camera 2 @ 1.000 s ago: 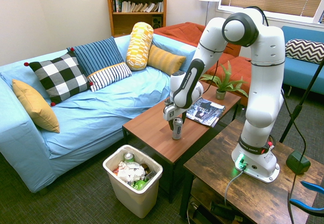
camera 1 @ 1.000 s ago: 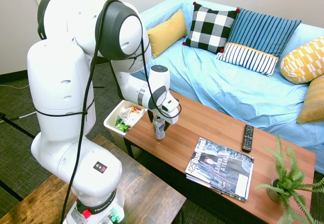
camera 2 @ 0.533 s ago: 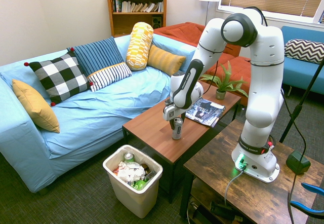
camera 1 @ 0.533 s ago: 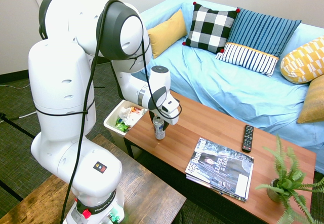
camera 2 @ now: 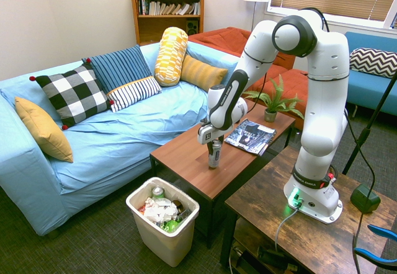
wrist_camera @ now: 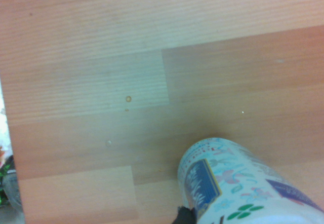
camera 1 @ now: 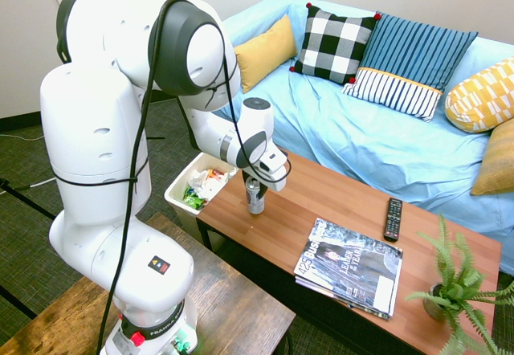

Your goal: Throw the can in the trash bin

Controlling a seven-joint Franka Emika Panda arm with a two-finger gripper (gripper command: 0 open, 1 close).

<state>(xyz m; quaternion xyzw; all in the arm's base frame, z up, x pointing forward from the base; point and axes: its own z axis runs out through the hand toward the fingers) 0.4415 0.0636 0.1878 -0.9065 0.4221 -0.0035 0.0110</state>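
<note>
Since a second ago the gripper (camera 1: 254, 183) has closed on the small silver aluminium can (camera 1: 255, 198); its fingers are clamped on the can's top, just above the red-brown wooden bench (camera 1: 337, 210). The low cream-white plastic trash bin (camera 2: 145, 226) sits on the floor beside the bench end nearest the can. Farther along the bench lie one magazine (camera 1: 351, 267), one black remote (camera 1: 393, 218) and one potted fern (camera 1: 454, 287).

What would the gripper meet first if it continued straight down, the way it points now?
The gripper points down and appears closed on the can, so the can's base would probably press on the wooden coffee table first; whether the can is already lifted is unclear.
</note>
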